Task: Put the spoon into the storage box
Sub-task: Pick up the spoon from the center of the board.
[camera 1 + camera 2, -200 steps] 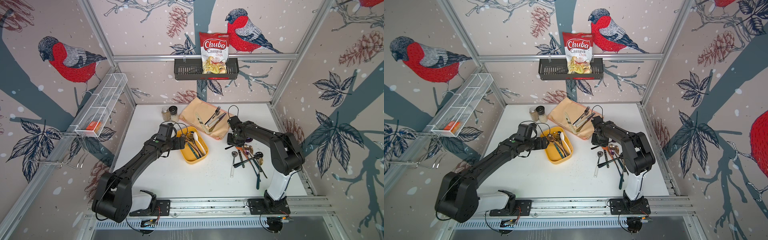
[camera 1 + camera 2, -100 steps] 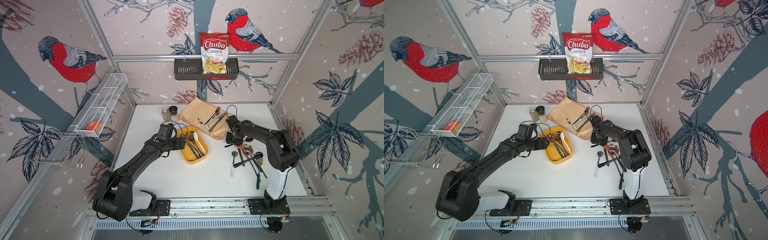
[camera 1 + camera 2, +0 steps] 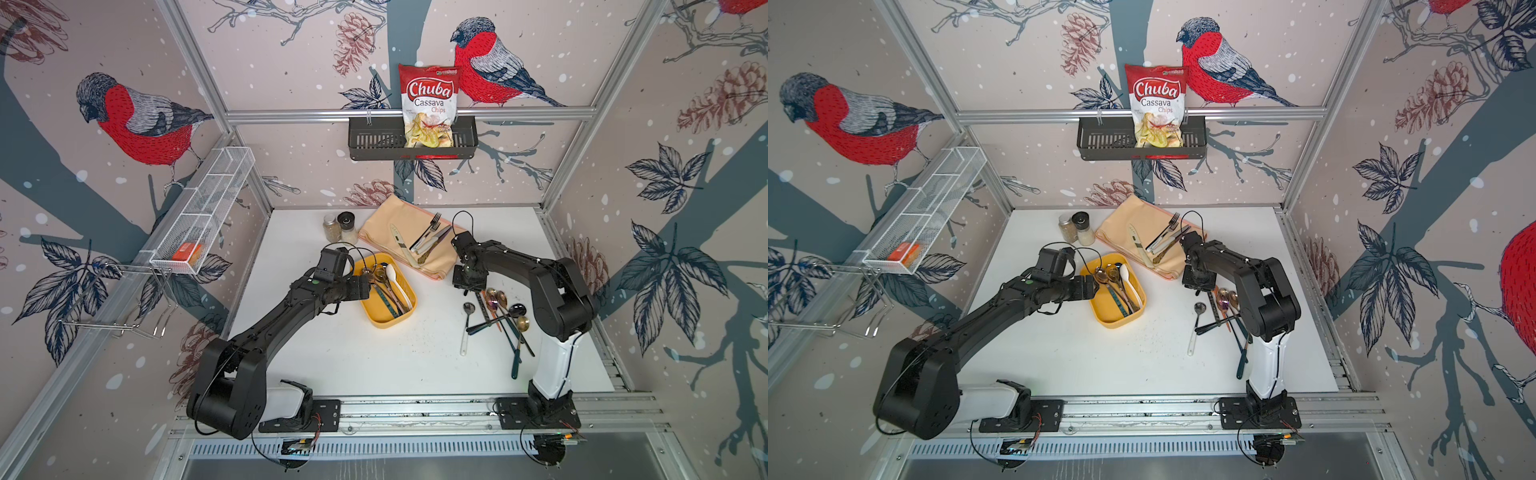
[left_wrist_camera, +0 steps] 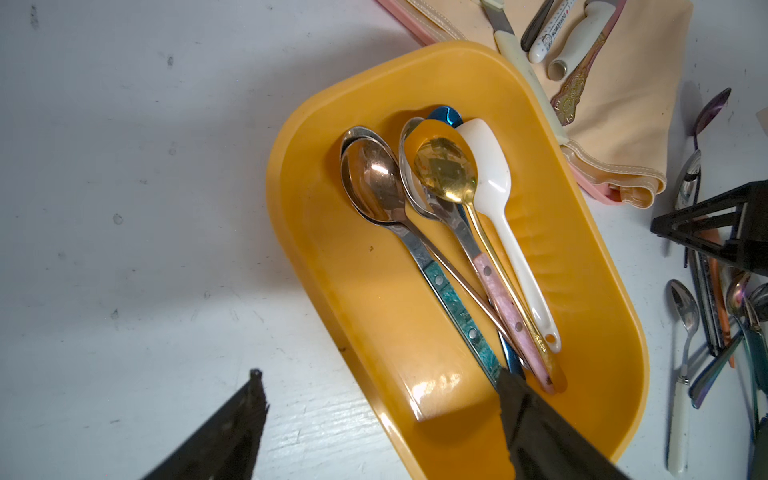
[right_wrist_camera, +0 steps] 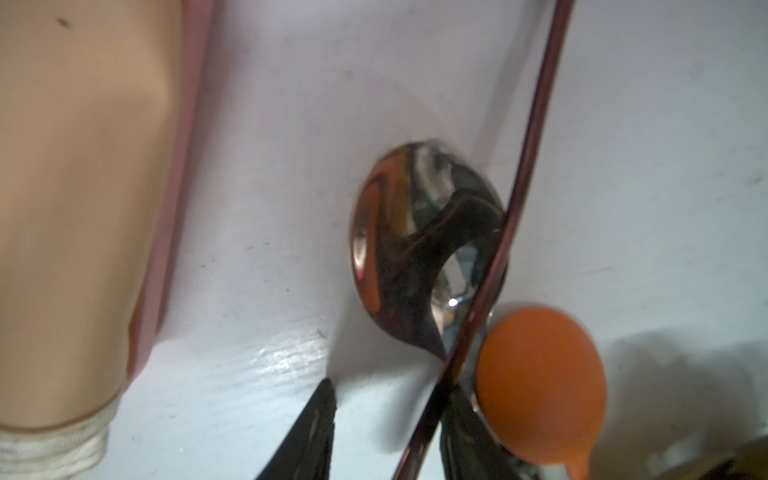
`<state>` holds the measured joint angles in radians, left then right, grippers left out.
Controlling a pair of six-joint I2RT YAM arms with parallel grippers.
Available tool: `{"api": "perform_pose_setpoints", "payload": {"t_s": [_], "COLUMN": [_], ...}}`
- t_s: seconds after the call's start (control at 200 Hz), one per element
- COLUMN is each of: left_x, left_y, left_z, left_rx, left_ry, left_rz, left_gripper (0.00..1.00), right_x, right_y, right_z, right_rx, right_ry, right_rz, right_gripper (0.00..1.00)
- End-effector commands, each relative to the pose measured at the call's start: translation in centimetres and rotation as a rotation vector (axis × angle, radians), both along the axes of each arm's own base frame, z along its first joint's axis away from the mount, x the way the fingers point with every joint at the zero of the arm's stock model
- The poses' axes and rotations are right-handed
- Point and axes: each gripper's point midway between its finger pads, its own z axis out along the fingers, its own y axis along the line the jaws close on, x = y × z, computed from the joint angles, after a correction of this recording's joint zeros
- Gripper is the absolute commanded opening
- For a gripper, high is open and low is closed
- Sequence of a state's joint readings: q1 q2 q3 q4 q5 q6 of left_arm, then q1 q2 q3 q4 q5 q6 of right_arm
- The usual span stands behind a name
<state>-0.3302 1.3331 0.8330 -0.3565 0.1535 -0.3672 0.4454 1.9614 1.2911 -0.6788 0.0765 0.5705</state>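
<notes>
The storage box (image 3: 384,322) (image 3: 1113,322) (image 4: 291,208) is a shallow yellow tray left of the table's middle, holding several spoons (image 3: 390,286) (image 4: 449,174) side by side. My left gripper (image 3: 365,286) (image 4: 380,376) hovers open over the tray's near-left end, one finger above the table and one above the spoon handles. My right gripper (image 3: 469,282) (image 3: 1198,282) (image 5: 390,386) is low at the far end of a loose pile of spoons (image 3: 498,311). It is open. A thin dark-red spoon handle (image 5: 528,166) runs along the inside of one finger. A shiny spoon bowl (image 5: 399,249) and an orange spoon (image 5: 540,374) lie just ahead.
A beige cloth (image 3: 382,228) with a fork and knives lies at the back, its corner close to my right gripper. Two spice jars (image 3: 340,228) stand left of it. A black basket with a chips bag (image 3: 428,104) hangs on the back wall, a white wire basket (image 3: 199,220) on the left wall.
My right arm's elbow has swung a little to the left while its gripper stays low at the spoon pile. The left arm has not moved.
</notes>
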Motion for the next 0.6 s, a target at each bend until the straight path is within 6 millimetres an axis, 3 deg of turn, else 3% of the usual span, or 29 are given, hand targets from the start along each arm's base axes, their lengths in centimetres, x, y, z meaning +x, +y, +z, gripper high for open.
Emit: {"api": "perform_pose_setpoints", "payload": {"t_s": [0.0, 0.175, 0.595], "left_x": [0.00, -0.07, -0.08], "left_y": [0.07, 0.20, 0.25], "left_z": [-0.02, -0.06, 0.07], "left_rx": [0.010, 0.017, 0.020], "left_ry": [-0.001, -0.001, -0.005], "left_rz": [-0.004, -0.005, -0.002], "left_gripper": [0.89, 0.89, 0.89], "right_x": [-2.75, -2.61, -3.26], "right_y": [-0.71, -0.77, -0.51], "right_z": [-1.35, -1.37, -1.73], "right_rx": [-0.033, -0.038, -0.015], "right_ry": [0.121, 0.114, 0.119], "right_rz": [0.016, 0.014, 0.012], "right_gripper": [0.42, 0.40, 0.22]}}
